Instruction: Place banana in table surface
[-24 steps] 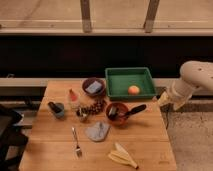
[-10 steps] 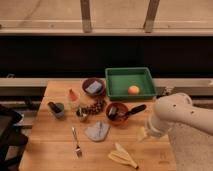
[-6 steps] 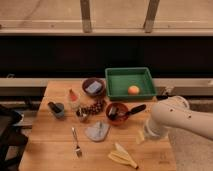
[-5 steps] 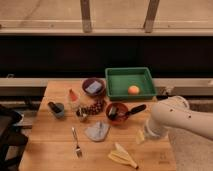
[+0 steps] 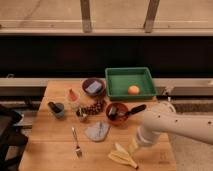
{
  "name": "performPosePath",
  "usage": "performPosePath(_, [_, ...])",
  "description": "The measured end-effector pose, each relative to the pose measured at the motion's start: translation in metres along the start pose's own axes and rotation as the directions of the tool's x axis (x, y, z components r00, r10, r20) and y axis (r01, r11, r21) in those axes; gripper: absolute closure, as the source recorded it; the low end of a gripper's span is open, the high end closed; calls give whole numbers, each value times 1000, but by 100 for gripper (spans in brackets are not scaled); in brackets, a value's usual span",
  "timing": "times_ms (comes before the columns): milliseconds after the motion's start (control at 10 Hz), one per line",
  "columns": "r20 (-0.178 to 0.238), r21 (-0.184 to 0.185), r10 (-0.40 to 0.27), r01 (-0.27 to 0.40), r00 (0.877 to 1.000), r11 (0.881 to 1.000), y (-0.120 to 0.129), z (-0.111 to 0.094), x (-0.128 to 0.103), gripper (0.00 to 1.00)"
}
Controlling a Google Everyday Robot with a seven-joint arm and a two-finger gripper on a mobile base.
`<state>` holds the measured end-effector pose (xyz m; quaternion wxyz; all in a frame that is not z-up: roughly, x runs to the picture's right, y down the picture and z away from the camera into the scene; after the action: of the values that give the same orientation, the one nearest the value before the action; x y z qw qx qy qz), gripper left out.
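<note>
Well, I count one bench (image 5: 50,150), my arm (image 5: 175,125) bent low across its right side, one green tray (image 5: 120,80), two bowls (image 5: 94,86), one banana (image 5: 122,157) lying at the front edge, the pincer (image 5: 133,145) just above it, its state I cannot tell, one fork (image 5: 76,142), and one orange (image 5: 133,90) in the tray.

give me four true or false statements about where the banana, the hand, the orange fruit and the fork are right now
1. The banana lies on the table surface near its front edge. True.
2. The orange fruit sits in a brown bowl. False: it is in the green tray.
3. The hand hangs over the green tray. False: it is low at the table's front right, just beside the banana.
4. A fork lies on the table, left of the banana. True.
</note>
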<state>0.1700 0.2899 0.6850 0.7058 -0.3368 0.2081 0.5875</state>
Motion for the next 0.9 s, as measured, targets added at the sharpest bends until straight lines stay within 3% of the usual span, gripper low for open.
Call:
performPosePath(200, [-20,-44,-28,28,999,999,12,6,6,38])
performPosePath(400, [-32,-63,-53,51,998,997,22,8,10,38])
performPosePath(900, [-66,-46,-157,155,985,987,67,25,17,38])
